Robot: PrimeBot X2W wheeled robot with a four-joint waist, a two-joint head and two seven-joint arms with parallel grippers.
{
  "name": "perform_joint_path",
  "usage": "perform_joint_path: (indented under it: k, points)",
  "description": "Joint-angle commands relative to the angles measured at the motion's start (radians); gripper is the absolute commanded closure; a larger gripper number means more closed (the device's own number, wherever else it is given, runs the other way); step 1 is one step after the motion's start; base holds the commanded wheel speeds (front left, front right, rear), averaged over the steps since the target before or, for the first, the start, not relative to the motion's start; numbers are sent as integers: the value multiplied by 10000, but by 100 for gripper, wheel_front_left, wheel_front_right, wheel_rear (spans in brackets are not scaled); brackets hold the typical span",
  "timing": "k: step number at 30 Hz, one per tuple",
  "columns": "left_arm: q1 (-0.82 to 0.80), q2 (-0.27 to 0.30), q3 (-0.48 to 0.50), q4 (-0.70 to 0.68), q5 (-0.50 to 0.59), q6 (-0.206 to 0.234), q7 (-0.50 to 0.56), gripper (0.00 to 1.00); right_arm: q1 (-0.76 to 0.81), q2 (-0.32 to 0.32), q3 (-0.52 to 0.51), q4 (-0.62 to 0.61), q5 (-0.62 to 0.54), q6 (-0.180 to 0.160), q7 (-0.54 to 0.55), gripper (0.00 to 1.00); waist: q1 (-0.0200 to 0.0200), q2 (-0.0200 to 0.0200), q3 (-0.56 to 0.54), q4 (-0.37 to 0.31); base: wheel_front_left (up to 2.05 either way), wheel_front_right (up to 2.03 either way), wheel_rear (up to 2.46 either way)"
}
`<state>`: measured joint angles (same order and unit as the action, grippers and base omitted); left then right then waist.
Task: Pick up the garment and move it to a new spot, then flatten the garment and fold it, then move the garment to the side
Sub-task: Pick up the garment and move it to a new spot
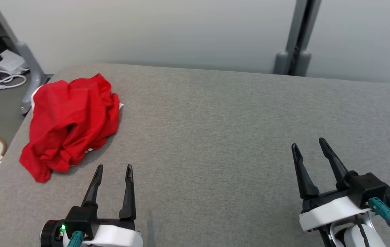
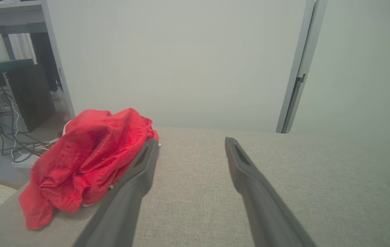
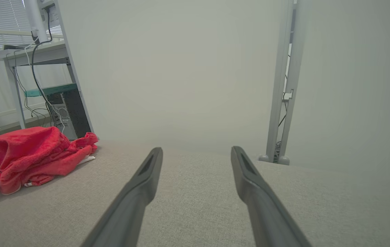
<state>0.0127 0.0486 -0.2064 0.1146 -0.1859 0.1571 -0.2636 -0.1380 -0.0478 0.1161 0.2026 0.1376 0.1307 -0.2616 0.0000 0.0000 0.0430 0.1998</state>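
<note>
Garment (image 1: 71, 120) crumpled near far-left corner of grey worktop (image 1: 215, 144), untouched.
Pick-up step not yet begun: left tool (image 1: 114, 167) released, just short of the heap; right tool (image 1: 308, 143) released, well apart. Next, likely: left tool reaches forward, pinches a top fold.

one red garment (image 1: 71, 120), two grippers (image 1: 114, 167) (image 1: 308, 142), one grey surface (image 1: 215, 137)
</note>
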Motion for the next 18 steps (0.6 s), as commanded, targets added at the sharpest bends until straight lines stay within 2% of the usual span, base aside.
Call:
perform_joint_path:
  k: [1, 9, 16, 18]
  points:
    - [20, 32, 85, -7, 63, -43, -23, 0, 7, -53, 58, -47, -38, 0, -43, 0, 0, 0, 50, 646, 0, 0, 0]
    - [332, 34, 458, -5, 241, -200, -21, 0, 190, -53, 465, -33, 112, 0, -44, 0, 0, 0, -203, 2040, 0, 0, 0]
    - [529, 35, 636, -27, 374, -289, -21, 0, 255, -54, 704, 3, 296, 0, -44, 0, 0, 0, -376, 2946, 0, 0, 0]
    - [626, 34, 766, -101, 340, -243, -21, 0, 160, -53, 887, 70, 348, 0, -44, 0, 0, 0, -347, 3014, 0, 0, 0]
